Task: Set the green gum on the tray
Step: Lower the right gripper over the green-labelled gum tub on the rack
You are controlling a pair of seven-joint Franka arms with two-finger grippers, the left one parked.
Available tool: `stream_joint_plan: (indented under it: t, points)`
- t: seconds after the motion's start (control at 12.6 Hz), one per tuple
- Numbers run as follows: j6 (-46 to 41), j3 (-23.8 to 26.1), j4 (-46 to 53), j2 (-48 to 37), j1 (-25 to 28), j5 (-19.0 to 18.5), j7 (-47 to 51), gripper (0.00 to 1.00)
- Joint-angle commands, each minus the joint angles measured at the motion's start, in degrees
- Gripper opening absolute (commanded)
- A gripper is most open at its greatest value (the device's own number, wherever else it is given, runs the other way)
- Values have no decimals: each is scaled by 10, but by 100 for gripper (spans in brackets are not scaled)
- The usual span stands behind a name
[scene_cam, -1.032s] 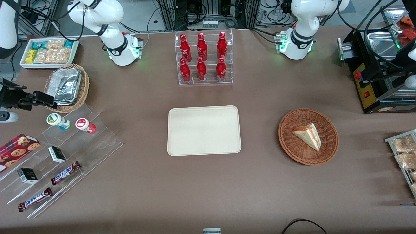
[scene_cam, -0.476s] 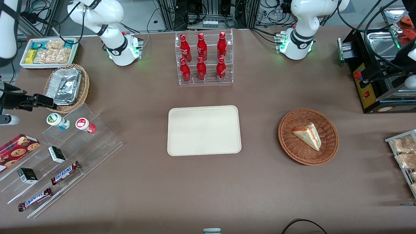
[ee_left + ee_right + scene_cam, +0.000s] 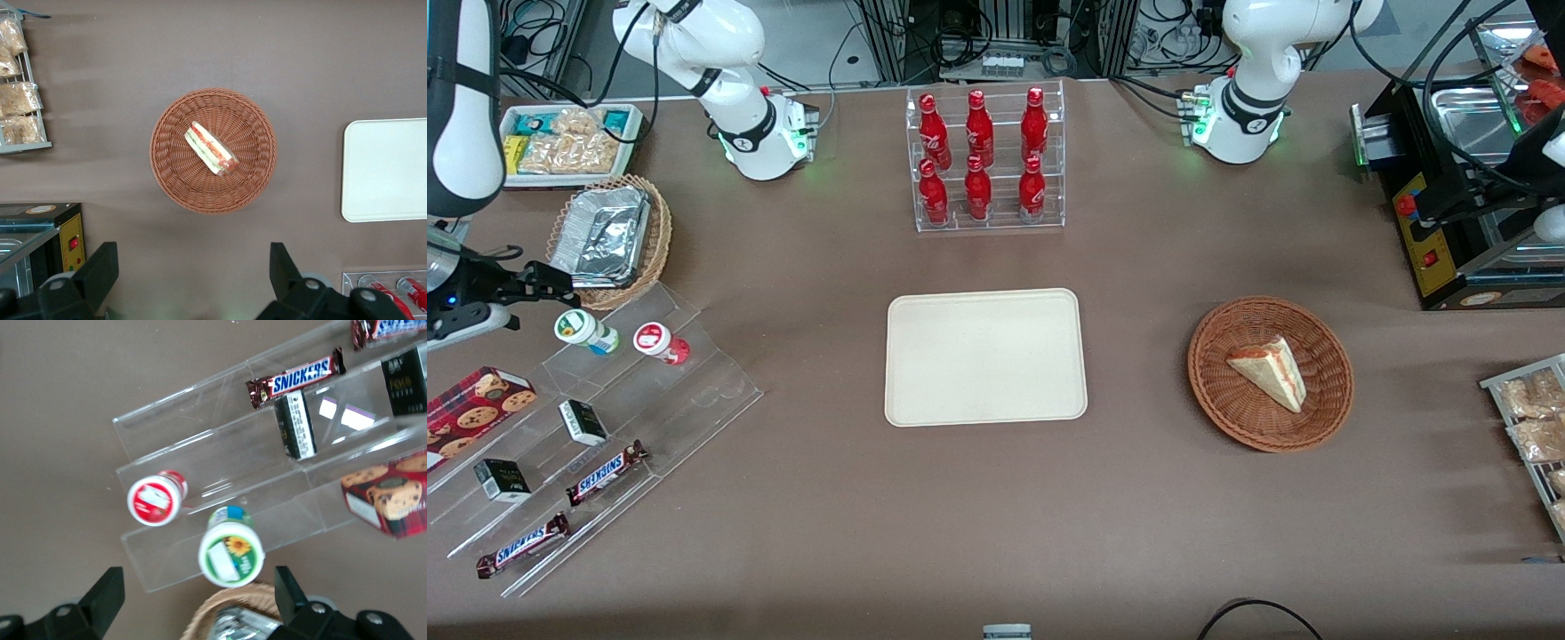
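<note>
I see green gum [image 3: 231,555] upright on clear stepped rack [image 3: 267,453], lid up, beside red-lidded bottle [image 3: 156,500], my hand [image 3: 193,600] above it, fingers wide apart, empty, tray [image 3: 985,356] bare mid-counter, foil tray [image 3: 601,236] in wicker basket [image 3: 656,242]

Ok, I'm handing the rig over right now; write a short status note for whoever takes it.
Gripper: open, empty, above the green gum, which shows between its fingers in the wrist view.
Green gum: upright on the clear stepped rack, beside the red-lidded bottle, at the working arm's end of the table.
Tray: mid-table, nothing on it.
Done: approach only.
Left: descend, grasp the gum, carry it to the tray, release.
</note>
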Motion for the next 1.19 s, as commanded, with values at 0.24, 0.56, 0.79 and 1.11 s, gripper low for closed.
stream_joint_plan:
  t: [0.24, 0.56, 0.79, 1.11]
  points:
    - [125, -8, -108, -29, -15, 10, -129, 100]
    - [147, -13, -125, -22, -13, 10, -131, 100]
    - [174, -13, -139, -20, -11, 10, -131, 100]
    - [191, -13, -139, -10, -10, 10, -131, 100]
